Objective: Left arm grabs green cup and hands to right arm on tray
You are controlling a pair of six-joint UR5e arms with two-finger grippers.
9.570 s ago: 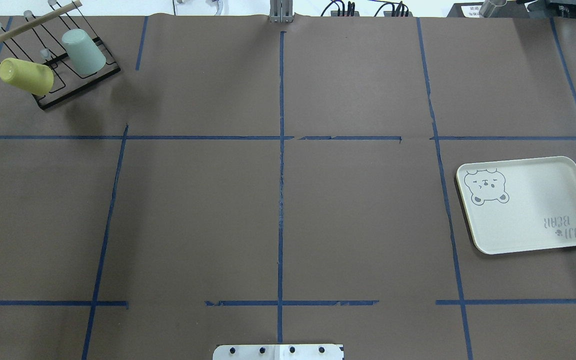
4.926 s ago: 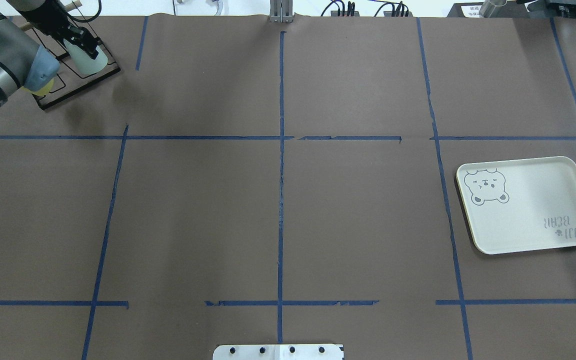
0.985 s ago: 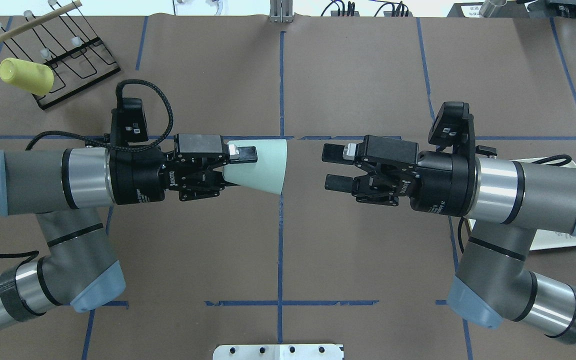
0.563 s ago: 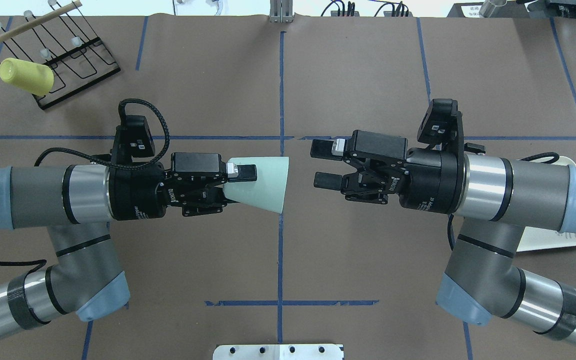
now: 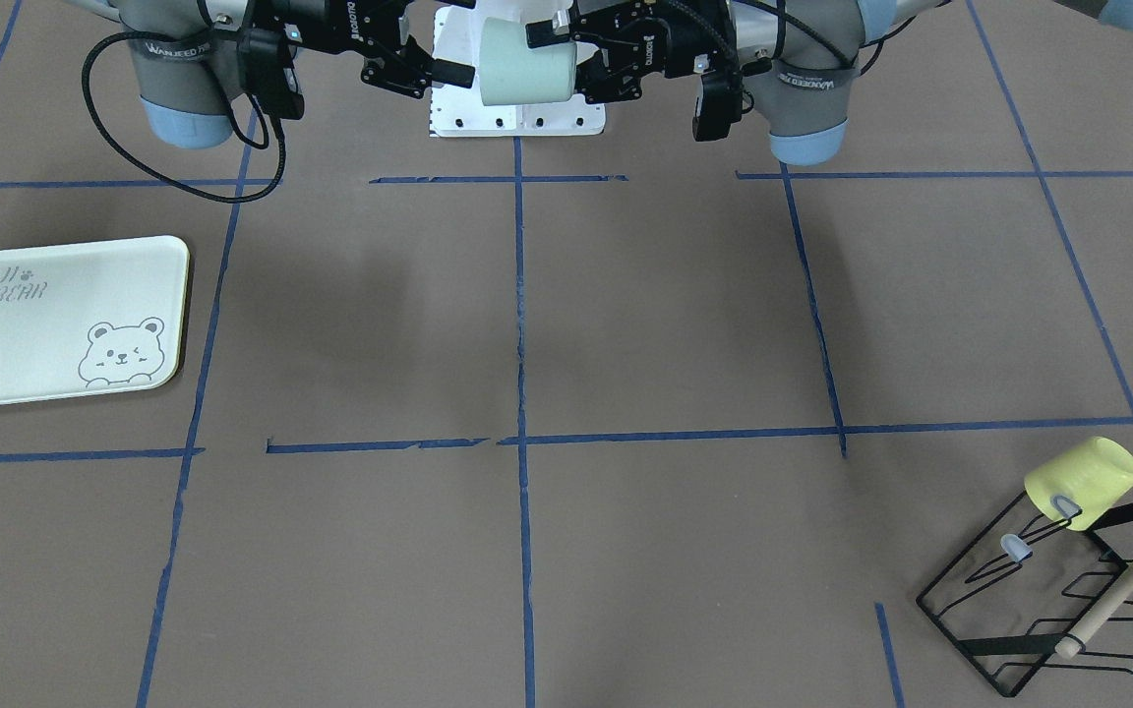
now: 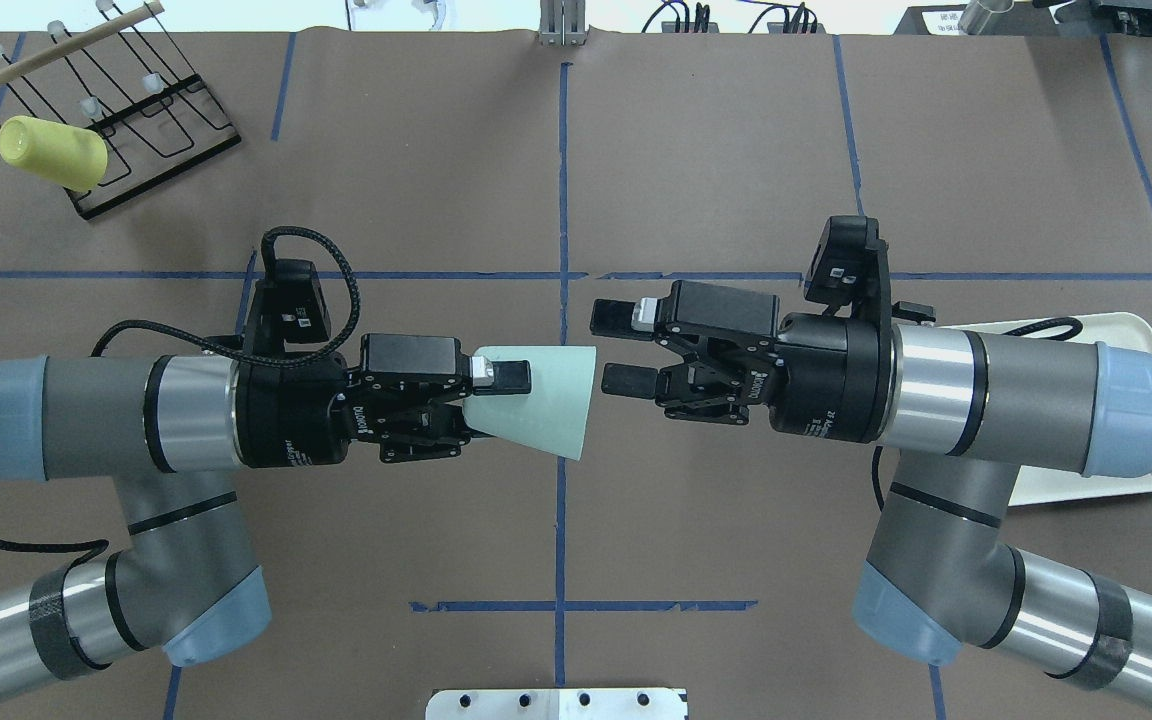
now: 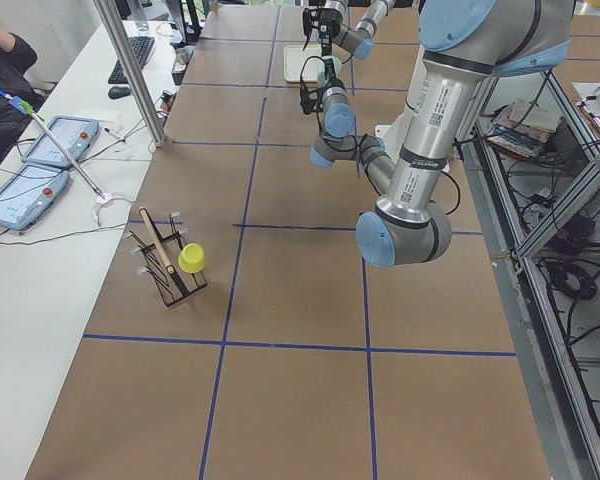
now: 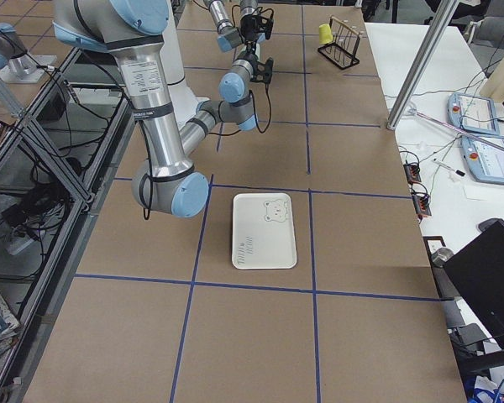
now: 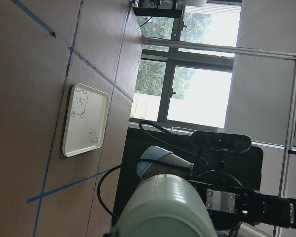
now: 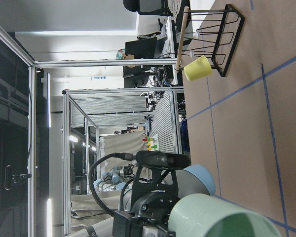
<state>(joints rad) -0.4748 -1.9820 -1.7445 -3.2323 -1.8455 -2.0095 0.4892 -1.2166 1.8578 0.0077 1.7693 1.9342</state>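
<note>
The small, pale mint-green plastic tumbler hung in the air over the middle of the brown paper-covered surface, lying on its side. The left gripper had its fingers clamped across the narrow base end, and the wide mouth pointed at the right gripper. That one stood just short of the rim, not touching, with its fingers spread and nothing between them.

The tumbler looked light and stiff enough to keep its shape, but its smooth, tapered wall would probably tend to slip toward the narrow end under a hard squeeze. Only the mouth half was free to take. From the overhead view one right finger lined up outside the wall and the other with the opening, so pinching the wall at the rim seemed the likeliest hold.

The cream-green rectangular bear tray lay well apart, on the right arm's side. A pale yellow cup sat on the black wire rack.
</note>
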